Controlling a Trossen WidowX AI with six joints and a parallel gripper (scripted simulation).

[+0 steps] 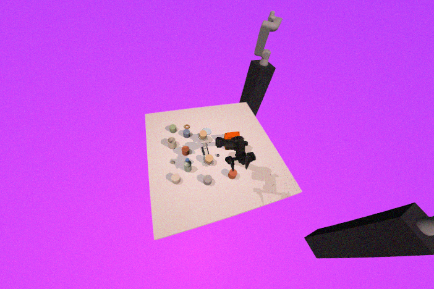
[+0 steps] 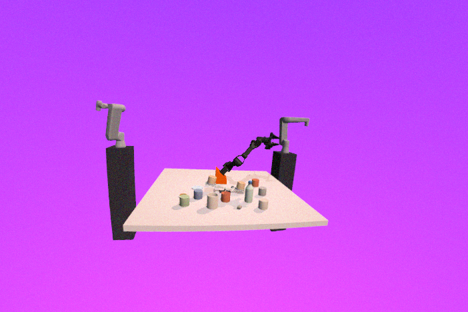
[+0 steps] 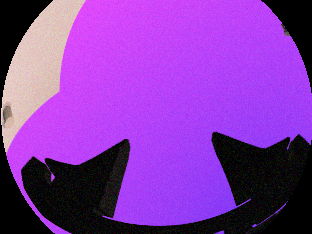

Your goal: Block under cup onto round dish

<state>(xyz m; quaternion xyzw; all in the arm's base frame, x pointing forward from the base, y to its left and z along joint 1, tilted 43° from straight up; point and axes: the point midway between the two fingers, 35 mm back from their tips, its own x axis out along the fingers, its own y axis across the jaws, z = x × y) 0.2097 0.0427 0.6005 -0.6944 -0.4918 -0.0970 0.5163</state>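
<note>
Two tan cups stand on the ends of the small balance (image 1: 204, 149). One cup (image 1: 203, 134) (image 2: 211, 179) is at the dish end and appears higher; the other cup (image 1: 208, 159) (image 2: 241, 185) appears lower. No block is visible; the cups hide what is under them. The pale blue round dish (image 1: 208, 130) (image 2: 197, 188) lies beside the higher cup, with no cup seen over it. My gripper (image 1: 239, 168) (image 2: 278, 141) (image 3: 171, 140) is open and empty, high above the table and away from the balance and both cups.
An orange panel (image 1: 232, 135) (image 2: 221, 178) stands by the arm's base. A bottle (image 1: 187, 166) (image 2: 249, 195), a beige mug (image 1: 172, 142) (image 2: 213, 202), a brown-red cylinder (image 1: 185, 150) (image 2: 225, 197) and several other cylinders stand around the balance. A red cylinder (image 1: 232, 174) (image 2: 255, 183) stands on the gripper's side.
</note>
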